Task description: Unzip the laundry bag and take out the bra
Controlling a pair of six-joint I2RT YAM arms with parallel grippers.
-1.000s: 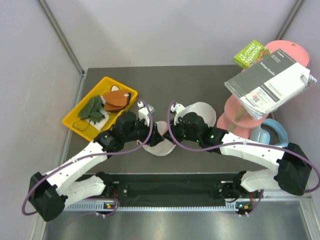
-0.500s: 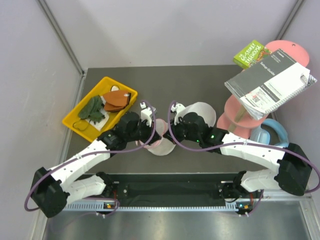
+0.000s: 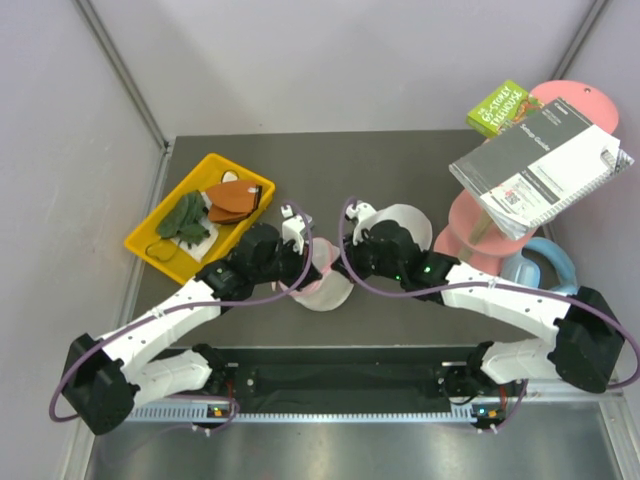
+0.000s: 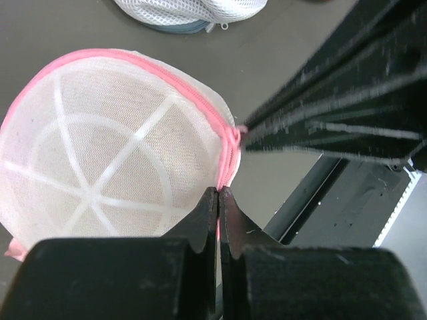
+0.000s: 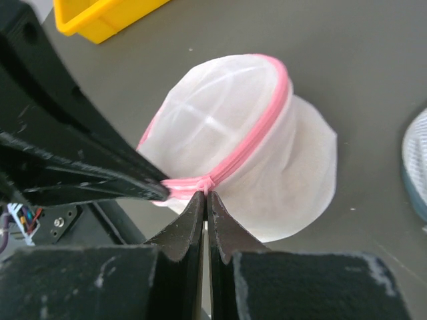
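1. Broadly, reads as early in the task: zipped all round as far as can be seen, with unzipping and removal both left to do.
2. Shows best in the top view: the desk (image 3: pixel 330 165), with a yellow tray (image 3: pixel 165 200) at its left holding green cloth (image 3: pixel 187 215) and reddish-brown pieces (image 3: pixel 232 198), well apart from the work, and a plain white dome (image 3: pixel 405 225) near the centre.
3. Lies mid-desk: the laundry bag (image 3: pixel 325 285), a white mesh dome with a pink rim. Largely covered from above, yet plain in both wrist views, ribs and all.
4. Pinches the bag's pink rim: the left end effector (image 4: pixel 219 195), jaws fully together with only the seam between them.
5. Clamps likewise, fully closed: the right end effector (image 5: pixel 203 195), tips meeting at a small pink knot on the zip line (image 5: pixel 257 137). Probably the pull, though too small to be sure.
6. Cannot be found in any view: the bra. No orange-yellow through the mesh; presumably inside, hidden by the white lining.
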